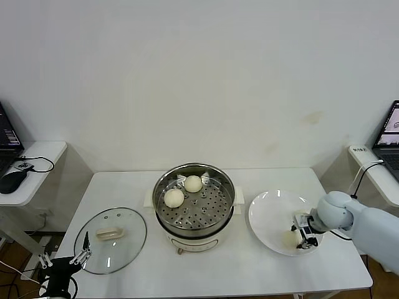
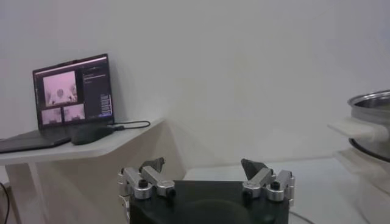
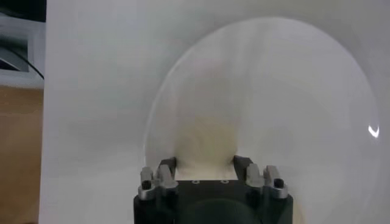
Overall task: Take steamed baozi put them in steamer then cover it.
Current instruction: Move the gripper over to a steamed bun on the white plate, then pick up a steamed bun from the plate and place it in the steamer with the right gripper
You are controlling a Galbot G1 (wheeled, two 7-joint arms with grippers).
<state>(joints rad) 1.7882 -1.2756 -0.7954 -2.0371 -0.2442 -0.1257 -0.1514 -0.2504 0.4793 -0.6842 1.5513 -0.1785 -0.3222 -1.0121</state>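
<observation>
1. No brand, label or writing can be read on any item.
2. The steamer (image 1: 194, 205) stands mid-worktop (image 1: 249, 268), two buns (image 1: 174, 197) on its holed tray.
3. The right claw (image 1: 298, 237) is down on the white plate (image 1: 268, 215), closed on a third bun (image 3: 207, 146) near the plate's front rim.
4. The glass lid (image 1: 112, 240) lies flat left of the steamer, close to the worktop's front-left edge.
5. The left claw (image 1: 81, 252), fingers wide, hangs at that corner beside the lid.
6. Bare worktop lies between lid, steamer and plate.
</observation>
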